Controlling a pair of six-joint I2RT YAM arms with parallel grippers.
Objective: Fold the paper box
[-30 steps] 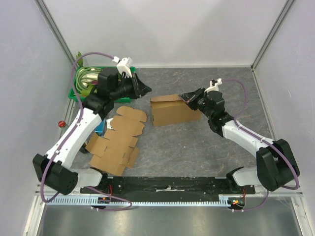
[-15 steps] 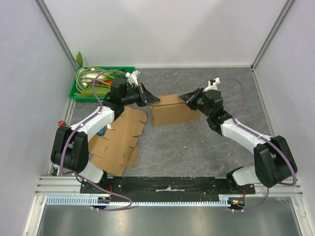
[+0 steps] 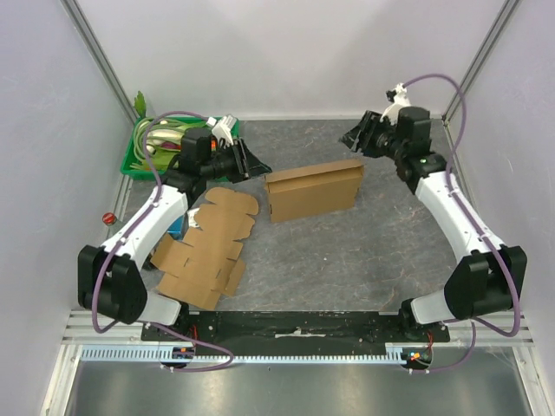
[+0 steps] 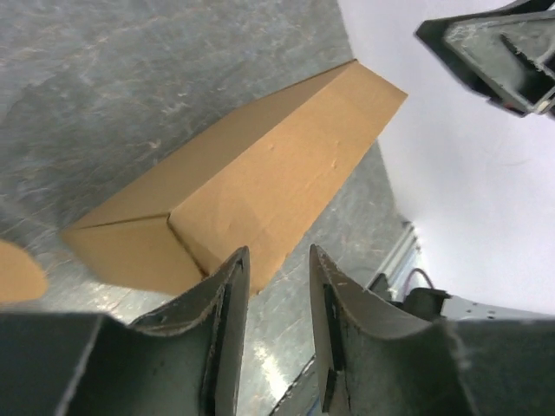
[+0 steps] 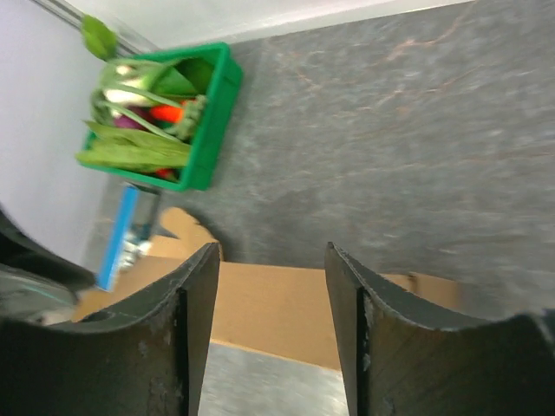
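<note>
The paper box (image 3: 312, 191) lies nearly closed in the middle of the table, a long brown carton with its lid a little open. My left gripper (image 3: 258, 166) hovers just left of its left end, open and empty. In the left wrist view the box (image 4: 251, 178) lies beyond the gripper (image 4: 277, 256), clear of both fingers. My right gripper (image 3: 349, 139) hangs open above and behind the box's right end, apart from it. The right wrist view looks down on the box (image 5: 277, 308) between the spread fingers of that gripper (image 5: 270, 251).
Flat unfolded cardboard blanks (image 3: 208, 247) lie at the left. A green basket (image 3: 139, 147) of vegetables stands in the back left corner, and it shows as the green basket (image 5: 204, 130) in the right wrist view. A blue item (image 5: 117, 234) lies beside the blanks.
Both grippers have opened and come off the box. The right arm has risen and swung back to the right; the left gripper has come down lower. The box's lid stays a little open.
</note>
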